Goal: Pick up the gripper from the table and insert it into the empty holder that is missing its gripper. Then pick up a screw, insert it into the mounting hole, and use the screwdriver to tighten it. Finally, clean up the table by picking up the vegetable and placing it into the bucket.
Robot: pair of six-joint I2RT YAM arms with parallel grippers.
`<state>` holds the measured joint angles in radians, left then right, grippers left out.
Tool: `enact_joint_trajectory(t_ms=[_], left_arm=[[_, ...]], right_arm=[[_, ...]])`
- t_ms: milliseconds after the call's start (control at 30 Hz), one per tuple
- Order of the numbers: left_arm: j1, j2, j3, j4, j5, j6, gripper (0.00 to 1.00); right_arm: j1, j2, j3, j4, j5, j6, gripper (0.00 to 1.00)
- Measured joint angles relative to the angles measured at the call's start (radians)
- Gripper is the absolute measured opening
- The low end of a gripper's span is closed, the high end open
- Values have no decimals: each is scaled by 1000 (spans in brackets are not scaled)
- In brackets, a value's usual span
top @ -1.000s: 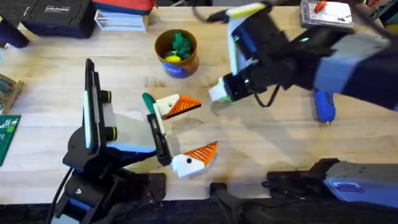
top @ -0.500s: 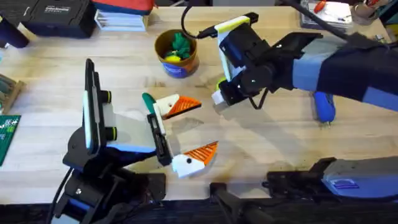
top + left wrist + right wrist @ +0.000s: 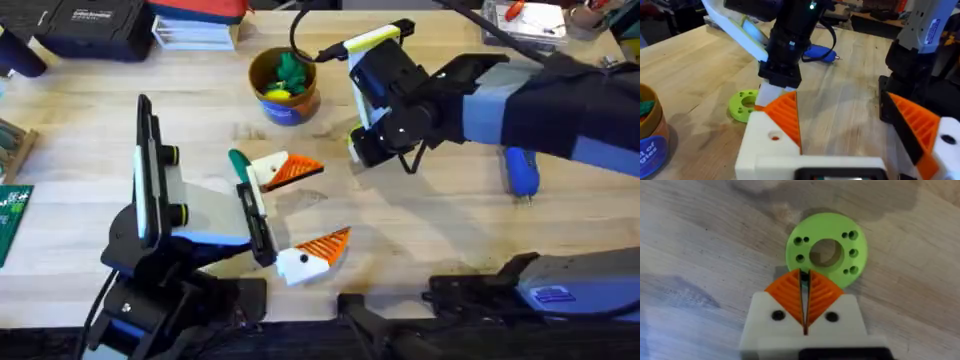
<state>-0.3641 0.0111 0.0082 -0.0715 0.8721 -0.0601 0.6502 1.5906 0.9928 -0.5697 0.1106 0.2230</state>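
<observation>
The right gripper (image 3: 805,292) hangs just over the lime-green disc (image 3: 827,249), pads pressed together on a small dark screw, likely lining up above it; the left gripper (image 3: 305,210) rests spread wide at seven o'clock from it, empty; the bucket (image 3: 283,86) stands at ten o'clock, the screwdriver (image 3: 521,170) at three o'clock on the table (image 3: 420,240)

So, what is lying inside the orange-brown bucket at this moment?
The bucket holds a leafy green toy and a yellow piece. Anything beneath them is covered.
</observation>
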Motion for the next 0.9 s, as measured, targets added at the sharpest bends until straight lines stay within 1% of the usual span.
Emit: enact_joint_trajectory(t_ms=[33,100,533,667,733,800,900], left_arm=[[0,0,0,0,0,0,985],[0,0,0,0,0,0,985],[0,0,0,0,0,0,985],[0,0,0,0,0,0,985],[0,0,0,0,0,0,985],[0,0,0,0,0,0,985],[0,0,0,0,0,0,985]], right_arm=[[0,0,0,1,3,0,21],[0,0,0,1,5,0,9],[0,0,1,0,5,-8,8],[0,0,14,-35,4,-35,8],[0,-1,38,-79,2,-54,8],[0,-5,87,-146,1,-75,8],[0,-12,194,-257,0,-113,8]])
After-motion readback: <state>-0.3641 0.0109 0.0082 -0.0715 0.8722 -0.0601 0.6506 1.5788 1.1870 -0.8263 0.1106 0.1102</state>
